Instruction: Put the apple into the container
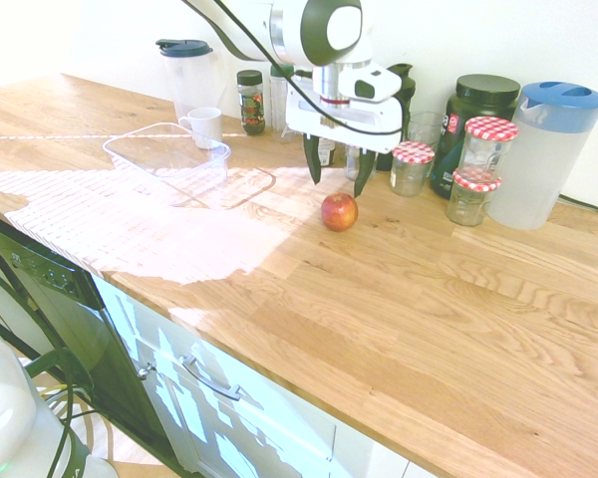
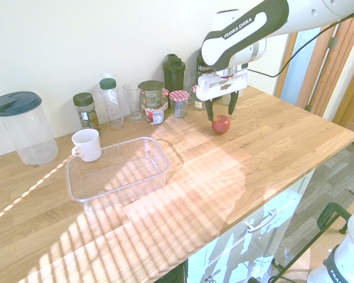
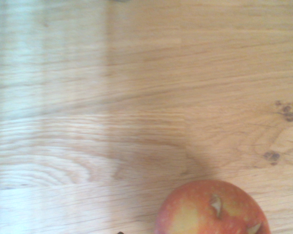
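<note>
Setting: a kitchen with a long wooden countertop (image 1: 458, 299) against a pale wall, sunlight striping the end nearer the container.
Back edge: a row of stored things stood along the wall, among them jars with red-checked lids (image 1: 413, 165), a tall pitcher with a blue lid (image 1: 544, 154) and a dark shaker bottle (image 2: 174, 72).
Apple: the apple (image 1: 339, 211) sat bare on the countertop, about midway between the wall edge and the front edge, just in front of the jars; the wrist view showed its red and yellow skin (image 3: 212, 209) resting on the wood.
Container: the container (image 2: 119, 169) stood empty, well apart from the apple, toward the sunlit end, with a white cup (image 2: 87, 145) just beside its rim on the wall side.
Gripper: the gripper (image 1: 339, 175) hung just above the apple, pointing down, fingers spread apart and holding nothing; no contact was visible.
Progress: by these views nothing was done yet. The apple was not grasped, and the lift, the carry across to the container and the release inside it all remained.
Next, as a judgement: the fingers needed to drop around the apple and close.
</note>
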{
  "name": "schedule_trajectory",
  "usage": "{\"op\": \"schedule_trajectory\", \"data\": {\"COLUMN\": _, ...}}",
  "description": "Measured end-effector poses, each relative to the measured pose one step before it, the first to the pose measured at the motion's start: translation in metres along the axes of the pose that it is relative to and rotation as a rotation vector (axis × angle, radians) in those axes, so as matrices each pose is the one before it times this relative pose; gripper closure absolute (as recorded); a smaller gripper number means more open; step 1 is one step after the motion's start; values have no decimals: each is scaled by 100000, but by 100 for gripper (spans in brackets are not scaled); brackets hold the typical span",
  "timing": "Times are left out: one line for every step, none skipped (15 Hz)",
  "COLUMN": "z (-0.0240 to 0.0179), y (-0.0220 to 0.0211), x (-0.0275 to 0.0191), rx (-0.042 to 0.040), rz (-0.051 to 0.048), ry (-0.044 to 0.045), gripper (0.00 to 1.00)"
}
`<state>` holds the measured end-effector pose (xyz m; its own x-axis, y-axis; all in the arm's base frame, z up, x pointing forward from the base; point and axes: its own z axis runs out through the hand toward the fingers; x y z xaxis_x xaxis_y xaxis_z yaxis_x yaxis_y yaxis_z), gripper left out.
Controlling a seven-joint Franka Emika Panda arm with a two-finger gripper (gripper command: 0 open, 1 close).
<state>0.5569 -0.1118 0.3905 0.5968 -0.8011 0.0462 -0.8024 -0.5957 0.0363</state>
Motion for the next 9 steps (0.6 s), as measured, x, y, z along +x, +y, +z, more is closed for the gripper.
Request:
{"op": "schedule_trajectory", "data": {"z": 798, "y": -15, "x": 169, "rx": 113, "rz": -814, "ry": -855, "gripper": 0}}
{"op": "schedule_trajectory", "data": {"z": 562, "y": -209, "x": -20, "rx": 384, "rz": -838, "ry": -484, "gripper": 100}}
{"op": "schedule_trajectory", "data": {"z": 294, "y": -288, "x": -66, "rx": 389, "rz": -424, "ry": 229, "gripper": 100}}
{"op": "schedule_trajectory", "data": {"z": 179, "y": -175, "x": -49, "rx": 127, "rz": -301, "ry": 136, "gripper": 100}}
{"op": "schedule_trajectory", "data": {"z": 109, "y": -94, "x": -29, "rx": 91, "rz": -138, "ry": -1, "gripper": 100}}
{"op": "schedule_trajectory", "data": {"z": 53, "y": -43, "x": -18, "rx": 84, "rz": -49, "ry": -79, "gripper": 100}}
{"op": "schedule_trajectory", "data": {"z": 42, "y": -16, "x": -2, "rx": 253, "rz": -34, "ry": -95, "gripper": 100}}
{"op": "schedule_trajectory", "data": {"z": 86, "y": 12, "x": -23, "rx": 243, "rz": -208, "ry": -110, "gripper": 100}}
{"op": "schedule_trajectory", "data": {"z": 203, "y": 94, "x": -52, "rx": -83, "rz": -349, "ry": -180, "gripper": 100}}
